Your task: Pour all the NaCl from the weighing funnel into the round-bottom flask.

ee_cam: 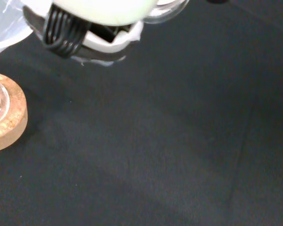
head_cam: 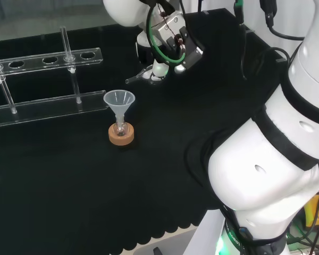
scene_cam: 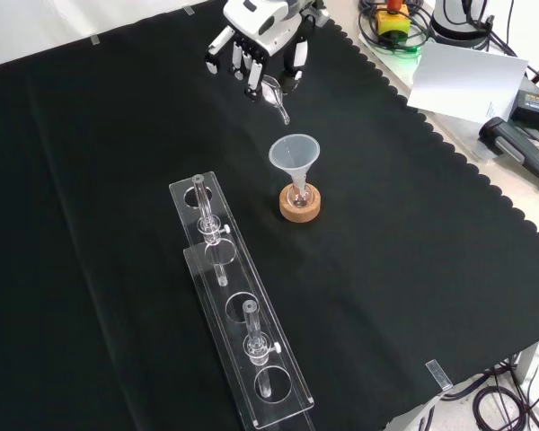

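Note:
A small round-bottom flask sits on a cork ring stand in the middle of the cloth, with a clear plastic funnel standing in its neck. In the head view the funnel and cork stand are left of centre. The hand hangs above and beyond the funnel, its fingers curled on a clear glass weighing funnel whose spout points down toward the funnel. In the head view the hand holds the weighing funnel right of and above the flask. The cork stand shows in the wrist view.
A clear acrylic tube rack with two upright tubes lies left of the flask in the front view; in the head view the rack is at the far left. Papers and devices lie off the cloth's right edge.

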You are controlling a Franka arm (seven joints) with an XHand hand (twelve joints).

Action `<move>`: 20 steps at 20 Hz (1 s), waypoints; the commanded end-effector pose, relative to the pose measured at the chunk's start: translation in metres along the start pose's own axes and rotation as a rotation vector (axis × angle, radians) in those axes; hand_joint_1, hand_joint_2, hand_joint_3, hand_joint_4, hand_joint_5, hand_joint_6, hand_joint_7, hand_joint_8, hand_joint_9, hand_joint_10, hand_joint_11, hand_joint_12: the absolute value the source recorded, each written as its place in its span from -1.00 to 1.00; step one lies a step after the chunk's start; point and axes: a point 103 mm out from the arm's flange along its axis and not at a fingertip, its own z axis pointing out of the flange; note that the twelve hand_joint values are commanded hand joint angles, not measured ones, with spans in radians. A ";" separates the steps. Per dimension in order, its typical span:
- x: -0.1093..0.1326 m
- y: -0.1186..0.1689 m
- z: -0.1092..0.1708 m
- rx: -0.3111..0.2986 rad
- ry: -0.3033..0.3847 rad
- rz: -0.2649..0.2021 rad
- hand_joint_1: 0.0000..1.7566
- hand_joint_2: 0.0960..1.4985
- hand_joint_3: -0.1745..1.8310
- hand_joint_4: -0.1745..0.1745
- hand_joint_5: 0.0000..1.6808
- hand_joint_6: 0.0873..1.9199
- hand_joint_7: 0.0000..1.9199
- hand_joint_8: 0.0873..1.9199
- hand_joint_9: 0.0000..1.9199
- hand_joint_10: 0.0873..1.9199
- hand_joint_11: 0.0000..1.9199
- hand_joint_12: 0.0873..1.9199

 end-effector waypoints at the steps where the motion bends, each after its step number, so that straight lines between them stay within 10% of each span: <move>1: 0.002 0.002 -0.002 0.011 -0.030 -0.016 0.27 -0.26 -0.13 1.00 0.58 -0.46 0.72 -0.84 0.32 -0.96 -1.00 0.47; 20: 0.009 0.006 -0.017 0.034 -0.162 -0.069 0.28 -0.28 -0.11 1.00 0.58 -0.46 0.73 -0.85 0.34 -0.96 -1.00 0.47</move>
